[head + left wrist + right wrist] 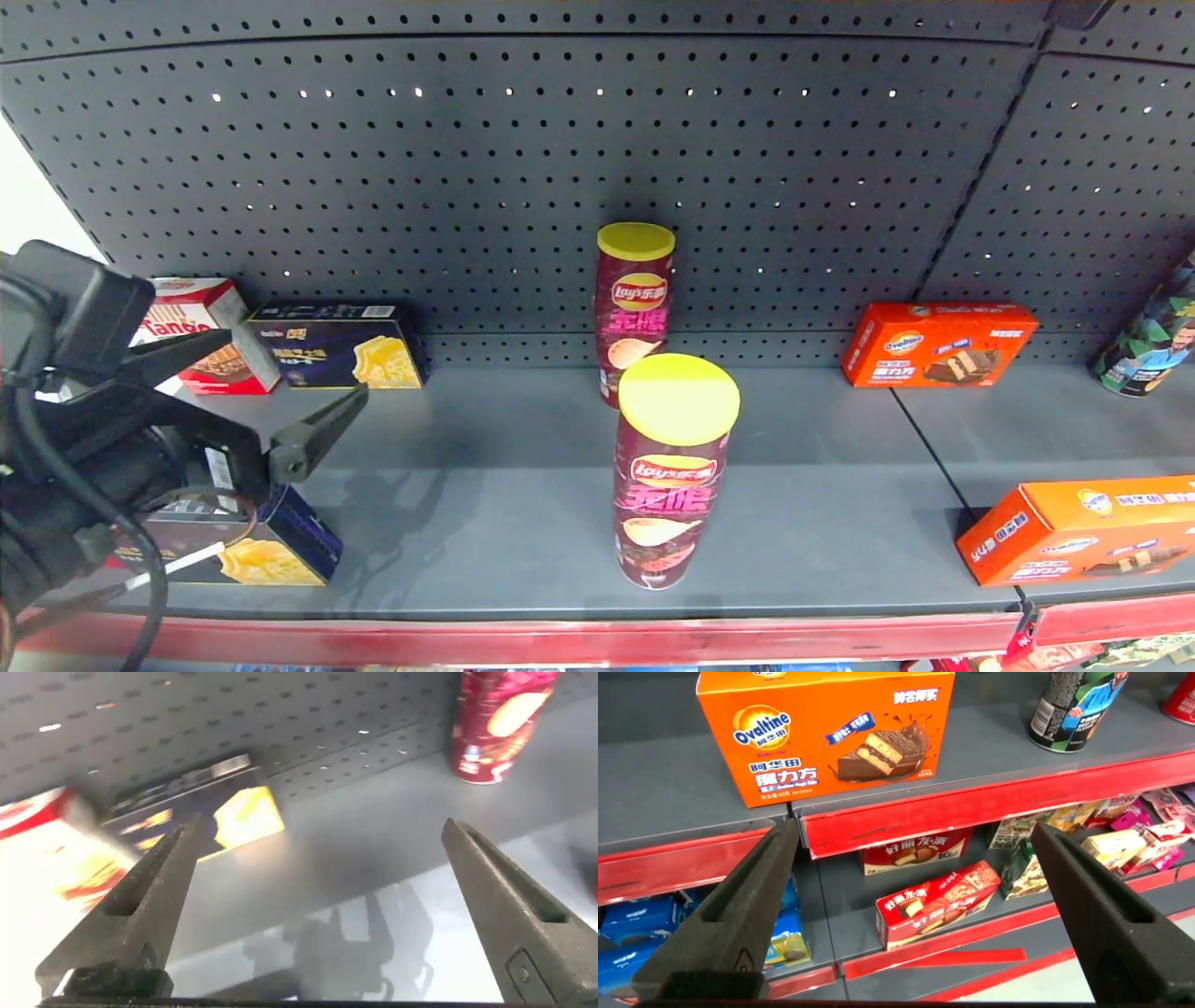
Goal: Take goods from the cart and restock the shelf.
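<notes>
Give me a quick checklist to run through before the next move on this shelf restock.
1. The left gripper is free: ok, open and empty.
2. The right gripper is free: ok, open and empty.
3. An item is in hand for restocking: not ok, neither gripper holds anything.
4. The front chip can stands upright on the shelf: ok.
5. The rear chip can stands upright behind it: ok.
6. Where the cart stands: cannot tell.

Wide-spread right pincer [915, 829] before orange box [827, 737] on grey shelf [649, 793]
</notes>
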Robot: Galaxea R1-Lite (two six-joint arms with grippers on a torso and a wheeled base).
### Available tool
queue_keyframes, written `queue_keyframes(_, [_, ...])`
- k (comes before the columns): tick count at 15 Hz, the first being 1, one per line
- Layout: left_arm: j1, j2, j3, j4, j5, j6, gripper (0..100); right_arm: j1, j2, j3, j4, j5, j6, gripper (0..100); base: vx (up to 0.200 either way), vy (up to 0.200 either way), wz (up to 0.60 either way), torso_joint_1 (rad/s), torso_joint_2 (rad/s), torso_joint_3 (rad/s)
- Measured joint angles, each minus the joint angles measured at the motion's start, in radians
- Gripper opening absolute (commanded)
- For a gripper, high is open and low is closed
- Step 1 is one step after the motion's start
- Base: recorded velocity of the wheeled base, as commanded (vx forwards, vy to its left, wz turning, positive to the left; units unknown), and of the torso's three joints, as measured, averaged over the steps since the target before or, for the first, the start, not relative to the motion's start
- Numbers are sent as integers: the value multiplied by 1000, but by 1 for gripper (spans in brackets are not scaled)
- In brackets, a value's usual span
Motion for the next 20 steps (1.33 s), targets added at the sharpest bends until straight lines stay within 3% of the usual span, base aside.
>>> queue_keyframes(4, [47,-60,45,-7,9,-3,100,13,49,-82,-11,30,0,100,0,0,0,0,0,0])
queue_keyframes(8, [46,-68,19,2,0,2,100,92,421,-309,-80,117,-7,100,0,0,0,0,0,0])
queue_keyframes(10, [43,-65,0,40,4,2,100,214,632,-391,-125,138,-38,100,0,0,0,0,0,0])
queue_keyframes(12, [43,-59,-3,36,4,1,100,407,810,-445,-157,140,-63,100,0,0,0,0,0,0])
queue_keyframes(16, [44,-51,15,31,3,2,100,670,1061,-509,-226,142,-97,100,0,0,0,0,0,0])
queue_keyframes(20, [42,-44,18,29,3,3,100,812,1226,-541,-307,135,-102,100,0,0,0,0,0,0])
